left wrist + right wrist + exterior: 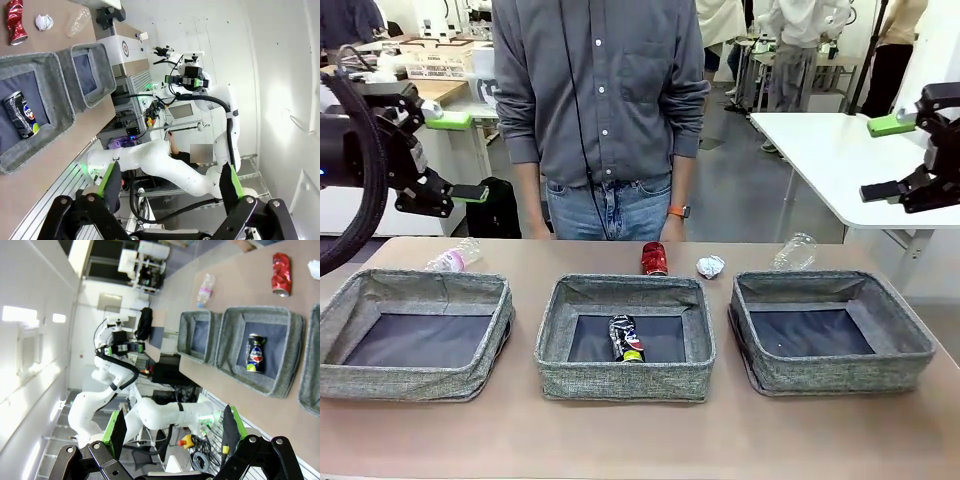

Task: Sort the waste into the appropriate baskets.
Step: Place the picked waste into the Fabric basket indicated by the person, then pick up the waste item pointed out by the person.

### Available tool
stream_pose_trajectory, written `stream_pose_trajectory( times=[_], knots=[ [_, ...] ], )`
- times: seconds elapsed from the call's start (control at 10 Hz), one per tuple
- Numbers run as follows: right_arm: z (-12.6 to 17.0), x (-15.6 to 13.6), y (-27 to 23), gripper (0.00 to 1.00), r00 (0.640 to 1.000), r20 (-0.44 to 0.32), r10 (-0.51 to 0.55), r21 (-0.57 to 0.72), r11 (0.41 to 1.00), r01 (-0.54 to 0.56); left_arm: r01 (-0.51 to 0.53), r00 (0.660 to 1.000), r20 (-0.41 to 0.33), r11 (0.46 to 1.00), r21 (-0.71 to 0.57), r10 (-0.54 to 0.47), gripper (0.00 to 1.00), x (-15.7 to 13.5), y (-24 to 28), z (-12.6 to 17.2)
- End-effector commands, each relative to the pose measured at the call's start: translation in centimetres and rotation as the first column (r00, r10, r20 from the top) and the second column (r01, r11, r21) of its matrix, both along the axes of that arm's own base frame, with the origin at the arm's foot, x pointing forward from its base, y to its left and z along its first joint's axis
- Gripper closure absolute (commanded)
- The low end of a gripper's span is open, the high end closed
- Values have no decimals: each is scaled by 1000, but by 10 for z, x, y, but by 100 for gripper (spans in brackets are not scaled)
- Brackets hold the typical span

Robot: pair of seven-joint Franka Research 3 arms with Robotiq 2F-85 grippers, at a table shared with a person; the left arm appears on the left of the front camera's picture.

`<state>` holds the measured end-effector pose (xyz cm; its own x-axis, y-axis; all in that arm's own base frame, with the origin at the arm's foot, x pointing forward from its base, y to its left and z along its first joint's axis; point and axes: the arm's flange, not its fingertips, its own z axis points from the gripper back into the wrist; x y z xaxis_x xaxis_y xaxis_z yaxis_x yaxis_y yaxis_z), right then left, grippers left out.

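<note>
Both claws hang high with jaws spread wide, gripping nothing: left gripper (460, 157) at nine o'clock, right gripper (878, 158) at three. The dark printed can (626, 338) lies inside the middle basket (620, 382). On the table at that basket's twelve lies the red can (654, 258), with the foil ball (710, 266) at one. One clear bottle (455, 258) lies at twelve of the left basket (415, 378), another bottle (794, 251) at twelve of the right basket (840, 374).

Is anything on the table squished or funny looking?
Yes. The red can lying behind the middle basket is dented and crumpled, and so is the dark can lying inside it.
</note>
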<state>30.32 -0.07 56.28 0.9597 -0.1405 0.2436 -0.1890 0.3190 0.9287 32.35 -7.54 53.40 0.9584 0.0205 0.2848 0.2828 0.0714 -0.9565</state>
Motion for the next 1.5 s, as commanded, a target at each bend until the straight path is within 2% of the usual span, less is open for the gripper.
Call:
stream_pose_trajectory(
  times=[0.0,1.4],
  knots=[
    [1,2,1,0,1000,26,3,20,1000,-4,-15,1000,-9,1000,-24,15,0,0,1,6],
    [1,2,1,0,1000,26,3,20,1000,-4,-15,1000,-9,1000,-24,15,0,0,1,6]
  ],
)
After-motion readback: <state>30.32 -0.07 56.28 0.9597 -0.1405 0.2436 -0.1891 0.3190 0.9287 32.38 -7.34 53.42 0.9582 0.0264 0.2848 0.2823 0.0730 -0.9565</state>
